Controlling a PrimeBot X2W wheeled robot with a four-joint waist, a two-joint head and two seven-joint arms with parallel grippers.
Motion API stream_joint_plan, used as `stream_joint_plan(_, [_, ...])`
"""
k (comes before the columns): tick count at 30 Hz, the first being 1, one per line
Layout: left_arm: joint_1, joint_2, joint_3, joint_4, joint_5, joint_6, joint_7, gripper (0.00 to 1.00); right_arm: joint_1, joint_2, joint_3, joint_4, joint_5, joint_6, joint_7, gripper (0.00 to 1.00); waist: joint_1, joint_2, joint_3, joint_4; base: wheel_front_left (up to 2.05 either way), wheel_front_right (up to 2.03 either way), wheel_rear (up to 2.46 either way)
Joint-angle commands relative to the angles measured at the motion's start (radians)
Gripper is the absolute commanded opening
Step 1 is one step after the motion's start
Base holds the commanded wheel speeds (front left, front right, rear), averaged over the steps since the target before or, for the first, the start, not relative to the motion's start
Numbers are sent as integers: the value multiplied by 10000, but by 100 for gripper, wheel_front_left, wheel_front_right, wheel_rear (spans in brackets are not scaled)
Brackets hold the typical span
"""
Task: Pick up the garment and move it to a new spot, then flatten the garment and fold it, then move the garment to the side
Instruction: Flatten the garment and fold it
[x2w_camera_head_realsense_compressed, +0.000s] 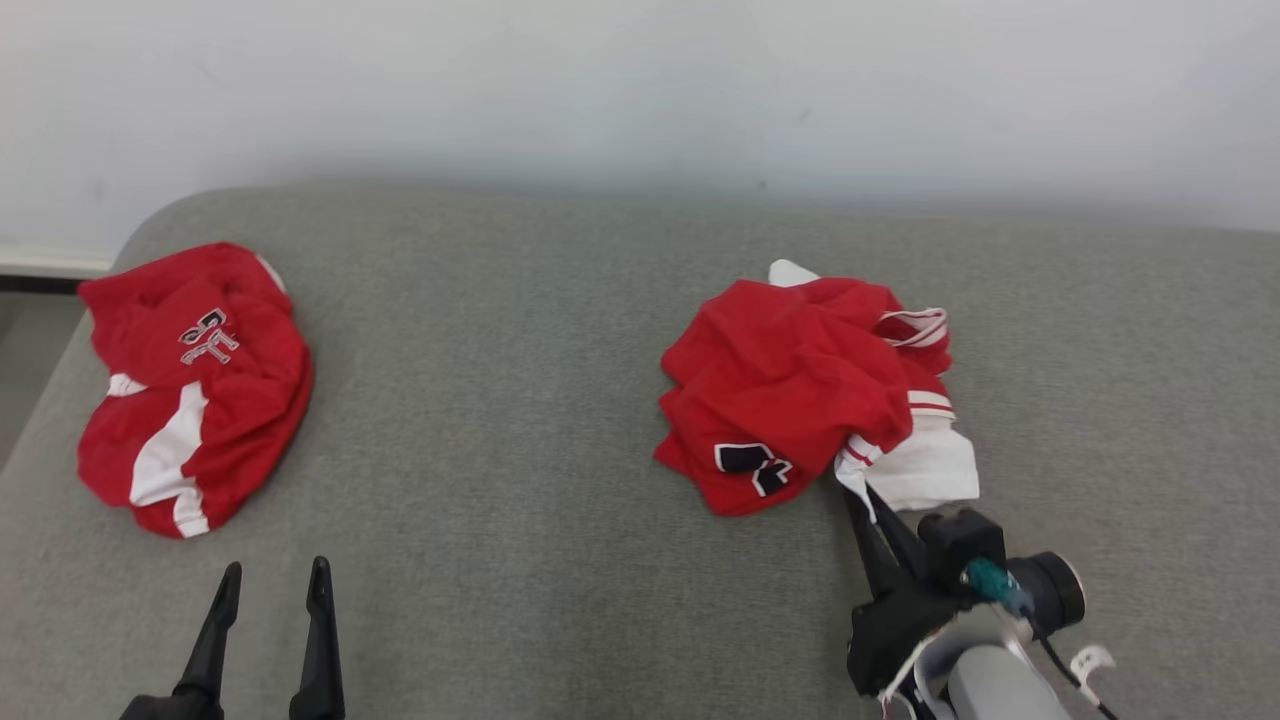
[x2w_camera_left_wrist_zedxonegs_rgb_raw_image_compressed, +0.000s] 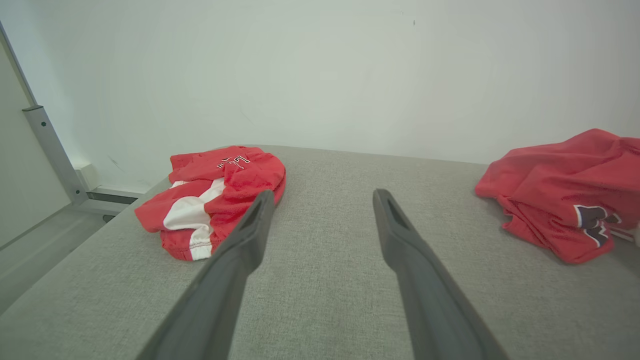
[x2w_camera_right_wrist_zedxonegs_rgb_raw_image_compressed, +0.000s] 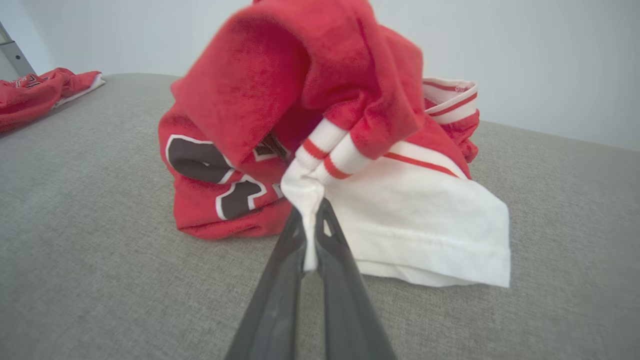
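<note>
A crumpled red and white garment (x2w_camera_head_realsense_compressed: 800, 385) with a black number lies right of centre on the grey cushion (x2w_camera_head_realsense_compressed: 520, 400). My right gripper (x2w_camera_head_realsense_compressed: 858, 490) is shut on a white fold at the garment's near edge; the right wrist view shows the cloth pinched between the two fingertips (x2w_camera_right_wrist_zedxonegs_rgb_raw_image_compressed: 311, 220) of the right gripper, with the garment (x2w_camera_right_wrist_zedxonegs_rgb_raw_image_compressed: 300, 100) bunched above. My left gripper (x2w_camera_head_realsense_compressed: 275, 580) stands open over bare cushion at the lower left, well apart from both heaps. In the left wrist view the left gripper (x2w_camera_left_wrist_zedxonegs_rgb_raw_image_compressed: 322, 197) holds nothing, and the garment (x2w_camera_left_wrist_zedxonegs_rgb_raw_image_compressed: 565, 190) sits at the right.
A second red and white garment (x2w_camera_head_realsense_compressed: 190, 385) lies crumpled at the cushion's far left, near its rounded corner. A pale wall (x2w_camera_head_realsense_compressed: 640, 90) runs behind the cushion. A metal frame post (x2w_camera_left_wrist_zedxonegs_rgb_raw_image_compressed: 50, 150) and floor lie beyond the left edge.
</note>
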Motion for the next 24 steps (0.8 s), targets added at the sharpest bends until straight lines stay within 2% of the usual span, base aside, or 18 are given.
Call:
stream_joint_plan(1, [175, -33, 32, -20, -85, 11, -34, 100, 479, -8, 182, -533, 70, -22, -2, 0, 1, 0, -275, -396, 0, 0, 0])
stream_joint_plan(7, [337, -94, 4, -46, -66, 11, -34, 100, 1946, -254, 522, -2327, 115, -22, -3, 0, 1, 0, -494, -952, 0, 0, 0])
stream_joint_plan(12, [347, -85, -23, -54, -78, 11, -34, 100, 3173, -366, 396, -3513, 90, -22, 99, 0, 1, 0, -520, -1238, 0, 0, 0])
stream_joint_plan(20, [330, 4, -89, -6, -120, 11, -34, 100, 5171, -166, 165, -5553, 236, -22, 1035, 0, 1, 0, -512, -1367, 0, 0, 0])
stream_joint_plan(24, [298, 50, -101, 47, -156, 11, -34, 100, 5811, -87, 399, -5971, 410, -22, 1445, 0, 1, 0, -520, -1351, 0, 0, 0])
